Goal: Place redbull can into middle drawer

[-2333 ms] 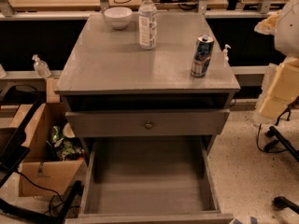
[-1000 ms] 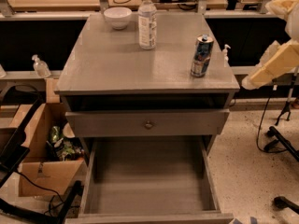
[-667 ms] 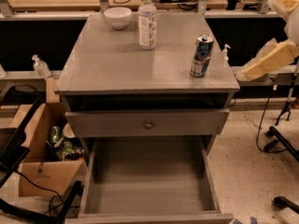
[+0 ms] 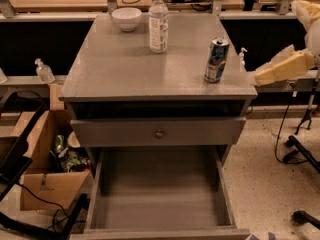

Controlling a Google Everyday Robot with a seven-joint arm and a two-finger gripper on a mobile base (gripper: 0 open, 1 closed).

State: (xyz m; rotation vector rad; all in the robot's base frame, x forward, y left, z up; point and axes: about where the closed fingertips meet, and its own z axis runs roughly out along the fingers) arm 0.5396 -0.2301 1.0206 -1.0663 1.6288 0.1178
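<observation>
End effector [image 4: 261,77] near right of redbull can [image 4: 216,60] on tabletop [image 4: 125,69], fully open; should approach level, grip mid-can, avoid tipping; middle drawer [image 4: 160,199] open below.

Gripper [image 4: 261,76]: a pale wrapped form just off the right edge of the worktop [image 4: 120,69]; the arm behind it is cut off by the right border. Left of the jaws, the print on the redbull can [image 4: 216,60] is blurred and unreadable. Below-left of the jaws, the front lip of the middle drawer [image 4: 160,204] is partly cut off by the bottom border. The open slot [image 4: 160,109] under the worktop is too dark to see into.
</observation>
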